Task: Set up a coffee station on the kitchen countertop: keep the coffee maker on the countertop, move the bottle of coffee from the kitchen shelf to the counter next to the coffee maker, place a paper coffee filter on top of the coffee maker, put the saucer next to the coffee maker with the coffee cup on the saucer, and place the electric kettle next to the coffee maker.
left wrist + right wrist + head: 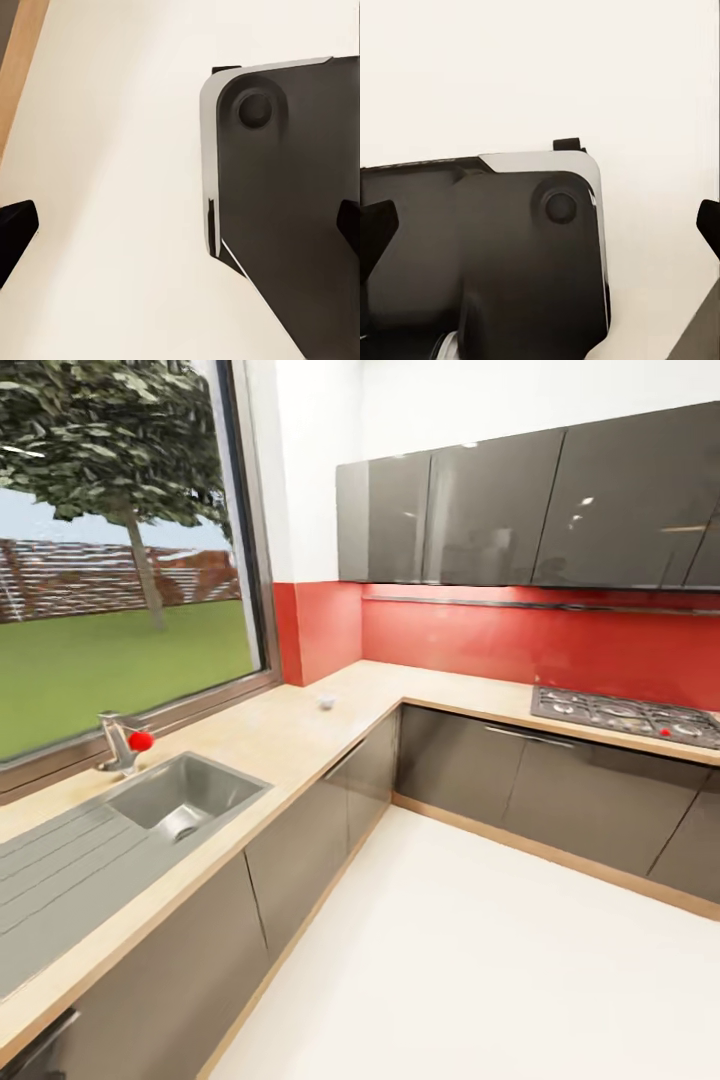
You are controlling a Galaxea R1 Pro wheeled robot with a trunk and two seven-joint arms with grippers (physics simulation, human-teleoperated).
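In the head view a small white cup-like object (326, 701) sits alone on the wooden countertop (290, 735) near the inner corner; it is too small to identify for sure. The coffee maker, coffee bottle, filter, saucer and kettle are out of view. My left gripper (180, 229) is open, its dark fingertips (15, 232) at the frame's edges, with nothing between them. My right gripper (540, 229) is open too, its fingertips (376, 229) wide apart and empty. Both hang over the pale floor and the robot's dark base (292, 217).
The L-shaped counter runs under a large window (120, 560). It holds a grey sink (185, 795) with a faucet (120, 742) bearing a red knob, and a gas hob (625, 715) on the far run. Dark wall cabinets (520, 510) hang above a red backsplash. White floor (470, 960) lies ahead.
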